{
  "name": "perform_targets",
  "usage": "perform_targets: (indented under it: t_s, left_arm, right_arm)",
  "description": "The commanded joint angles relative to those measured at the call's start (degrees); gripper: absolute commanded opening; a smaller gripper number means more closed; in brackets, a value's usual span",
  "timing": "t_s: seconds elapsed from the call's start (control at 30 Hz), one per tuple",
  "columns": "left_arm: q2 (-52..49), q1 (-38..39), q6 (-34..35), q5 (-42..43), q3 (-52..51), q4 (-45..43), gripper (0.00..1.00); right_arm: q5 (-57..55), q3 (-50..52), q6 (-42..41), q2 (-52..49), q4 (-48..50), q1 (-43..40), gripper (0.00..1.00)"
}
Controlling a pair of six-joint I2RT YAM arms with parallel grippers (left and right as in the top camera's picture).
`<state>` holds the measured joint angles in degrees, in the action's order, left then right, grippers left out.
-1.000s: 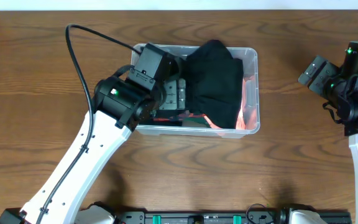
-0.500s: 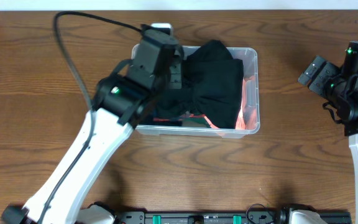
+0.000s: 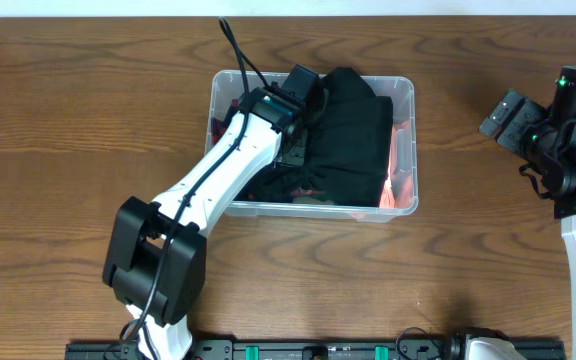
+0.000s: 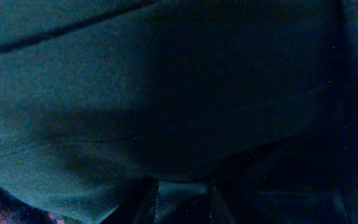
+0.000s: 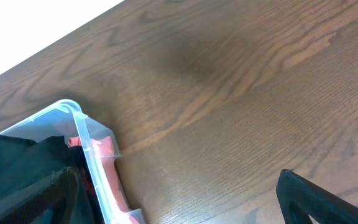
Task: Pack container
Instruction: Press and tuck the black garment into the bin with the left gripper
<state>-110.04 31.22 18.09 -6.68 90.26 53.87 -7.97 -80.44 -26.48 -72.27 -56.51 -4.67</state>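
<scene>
The container [image 3: 409, 92] is a clear bin at the table's middle, seen again in the right wrist view [image 5: 89, 144]. A black cloth [image 3: 353, 130] fills most of it, over something orange-red [image 3: 398, 165] on the right side. My left gripper [image 3: 300, 120] reaches down into the bin at the cloth's left edge. In the left wrist view the dark cloth [image 4: 166, 93] fills the picture. The left gripper [image 4: 182, 202] stands there with narrowed jaws and a fold of cloth between them. My right gripper [image 3: 508, 115] hovers open and unladen over the table, to the right of the bin.
Brown wooden table [image 3: 58, 120] lies all round the bin. The left arm's white link [image 3: 203, 190] crosses the bin's front rim. A black rail [image 3: 318, 350] runs along the near edge. The table's far edge [image 5: 55, 43] shows in the right wrist view.
The left arm has stretched further over the bin and pushed down into the black cloth, its jaws closing from wide to narrow. The right arm has not moved.
</scene>
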Motion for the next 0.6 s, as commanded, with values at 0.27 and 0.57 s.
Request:
perform_targets:
  t_s: [0.27,0.57]
  left_arm:
    - [11.2,3.1,-1.9,1.6,1.9,-8.6,0.40]
    - [8.4,4.0,-5.3,1.8,1.8,-24.5,0.40]
  right_arm:
    - [-0.6,-0.4,0.2,0.2,-0.1,-0.3,0.99]
    - [-0.6,-0.4,0.2,0.2,-0.1,-0.3,0.99]
